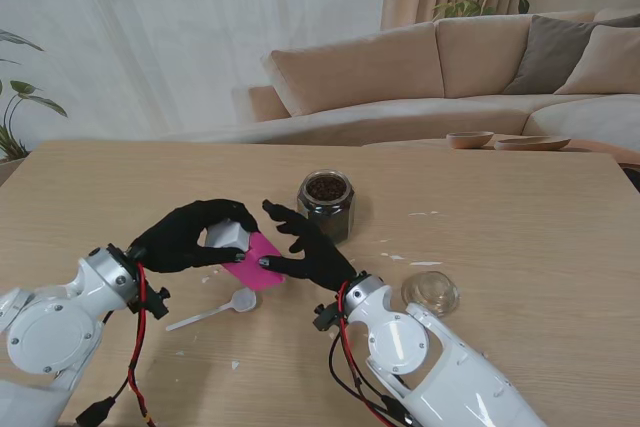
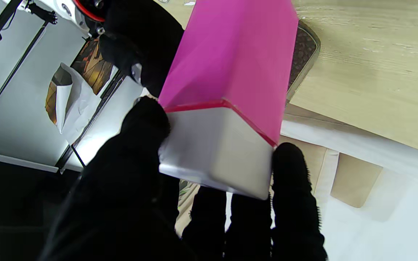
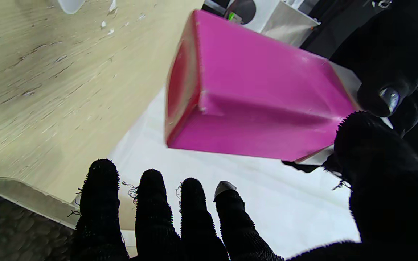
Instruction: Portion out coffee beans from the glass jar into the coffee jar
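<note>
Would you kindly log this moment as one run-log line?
left hand: shut on pink jar's silver lid | right hand: open beside pink jar | glass jar: open, beans inside

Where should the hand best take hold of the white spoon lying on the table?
Grip the thin handle of the white spoon, coming from above with a fingertip pinch. It lies flat on the table, handle toward the robot's left, bowl toward the right, so the left hand is nearer.

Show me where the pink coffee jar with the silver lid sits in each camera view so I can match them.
Stand view: the pink coffee jar is near the centre, held off the table between both robot hands.
Left wrist view: jar fills the centre, silver lid towards the camera.
Right wrist view: jar upper centre, its base towards the camera.
Shared landmark: the glass jar of beans.
</note>
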Robot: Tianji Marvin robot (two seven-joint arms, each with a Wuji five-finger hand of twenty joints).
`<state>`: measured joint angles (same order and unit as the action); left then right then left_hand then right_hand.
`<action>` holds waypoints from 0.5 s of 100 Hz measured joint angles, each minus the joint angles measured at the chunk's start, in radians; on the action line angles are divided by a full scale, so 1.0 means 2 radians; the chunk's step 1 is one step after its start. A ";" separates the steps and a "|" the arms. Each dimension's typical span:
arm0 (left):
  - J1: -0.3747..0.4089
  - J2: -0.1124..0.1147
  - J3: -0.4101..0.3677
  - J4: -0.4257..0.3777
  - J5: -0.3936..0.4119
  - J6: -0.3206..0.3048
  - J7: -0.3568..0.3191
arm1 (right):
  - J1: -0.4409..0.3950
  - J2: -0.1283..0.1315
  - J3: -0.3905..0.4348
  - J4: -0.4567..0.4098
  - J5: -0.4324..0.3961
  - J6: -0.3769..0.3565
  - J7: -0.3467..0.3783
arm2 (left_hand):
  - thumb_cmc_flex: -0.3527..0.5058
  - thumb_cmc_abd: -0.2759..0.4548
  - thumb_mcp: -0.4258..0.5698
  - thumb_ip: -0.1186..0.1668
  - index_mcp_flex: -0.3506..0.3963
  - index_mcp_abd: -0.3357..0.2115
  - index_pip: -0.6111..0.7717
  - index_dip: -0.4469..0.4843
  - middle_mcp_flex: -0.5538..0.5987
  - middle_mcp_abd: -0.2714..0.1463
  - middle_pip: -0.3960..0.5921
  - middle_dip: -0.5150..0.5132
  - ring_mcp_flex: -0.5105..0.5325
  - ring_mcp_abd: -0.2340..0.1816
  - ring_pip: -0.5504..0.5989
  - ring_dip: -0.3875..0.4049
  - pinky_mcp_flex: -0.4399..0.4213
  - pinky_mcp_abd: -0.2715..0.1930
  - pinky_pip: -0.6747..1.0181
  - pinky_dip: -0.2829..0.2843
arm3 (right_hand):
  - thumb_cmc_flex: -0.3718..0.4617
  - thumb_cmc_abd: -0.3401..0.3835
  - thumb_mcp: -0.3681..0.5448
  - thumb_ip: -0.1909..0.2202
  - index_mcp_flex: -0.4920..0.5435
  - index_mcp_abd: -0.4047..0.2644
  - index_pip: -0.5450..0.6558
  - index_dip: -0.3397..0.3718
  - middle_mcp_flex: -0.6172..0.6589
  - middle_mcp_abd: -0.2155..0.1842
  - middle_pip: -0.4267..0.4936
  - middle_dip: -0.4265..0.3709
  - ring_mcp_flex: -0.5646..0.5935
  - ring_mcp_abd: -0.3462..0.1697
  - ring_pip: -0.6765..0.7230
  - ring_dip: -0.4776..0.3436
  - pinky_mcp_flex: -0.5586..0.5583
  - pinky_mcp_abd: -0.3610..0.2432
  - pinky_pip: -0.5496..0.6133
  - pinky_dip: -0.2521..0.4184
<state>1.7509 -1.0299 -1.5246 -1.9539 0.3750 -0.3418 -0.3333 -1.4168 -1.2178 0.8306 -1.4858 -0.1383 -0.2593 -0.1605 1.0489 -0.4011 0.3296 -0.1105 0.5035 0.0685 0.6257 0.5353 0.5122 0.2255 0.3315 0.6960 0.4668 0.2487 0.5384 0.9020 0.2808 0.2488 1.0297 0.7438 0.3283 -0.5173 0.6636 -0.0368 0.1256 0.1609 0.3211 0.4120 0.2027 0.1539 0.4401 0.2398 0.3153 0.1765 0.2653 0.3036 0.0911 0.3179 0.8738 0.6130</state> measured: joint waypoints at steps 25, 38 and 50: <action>-0.009 -0.001 0.021 -0.005 0.010 0.003 0.007 | -0.009 0.001 -0.002 -0.011 -0.028 -0.003 -0.008 | 0.000 0.000 0.000 0.000 0.001 0.000 0.000 0.000 0.000 0.000 0.000 0.000 0.001 0.000 -0.001 0.000 0.000 0.000 0.000 0.000 | 0.000 -0.006 0.000 0.000 0.021 0.007 -0.003 0.028 0.000 -0.002 0.061 0.024 0.010 0.000 0.027 0.014 0.015 0.000 0.008 0.007; -0.014 -0.003 0.028 -0.005 0.021 0.003 0.014 | -0.010 0.004 -0.003 -0.011 -0.024 -0.012 0.001 | 0.000 -0.005 0.000 -0.001 0.005 0.000 0.000 0.000 0.005 0.000 -0.003 0.000 0.005 0.000 -0.004 0.001 0.003 0.001 0.000 -0.002 | 0.000 -0.014 0.000 0.000 0.040 0.010 0.015 0.046 0.016 -0.003 0.078 0.031 0.024 0.000 0.042 0.023 0.026 0.000 0.019 0.011; -0.020 -0.004 0.034 -0.004 0.029 0.003 0.020 | -0.011 0.004 -0.005 -0.009 -0.023 -0.018 0.000 | 0.000 -0.006 0.000 -0.001 0.005 0.000 0.000 0.000 0.009 0.000 -0.007 0.000 0.006 0.000 -0.004 0.003 0.004 0.001 0.002 -0.002 | 0.002 -0.014 0.002 0.000 0.052 0.006 0.029 0.053 0.027 -0.006 0.083 0.034 0.038 0.000 0.049 0.023 0.032 0.000 0.026 0.016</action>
<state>1.7116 -1.0370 -1.4565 -1.9628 0.4329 -0.3352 -0.2936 -1.4380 -1.2088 0.8210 -1.5038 -0.1851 -0.2961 -0.1603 1.0489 -0.4124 0.3294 -0.1116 0.5133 0.0681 0.6257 0.5353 0.5293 0.2261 0.3181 0.6963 0.4786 0.2491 0.5295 0.9084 0.2880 0.2517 1.0332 0.7406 0.3319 -0.5460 0.6669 -0.0368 0.2301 0.1728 0.3786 0.5181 0.2565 0.1422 0.6069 0.3088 0.3920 0.1765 0.3635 0.3503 0.1546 0.3177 0.9266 0.6454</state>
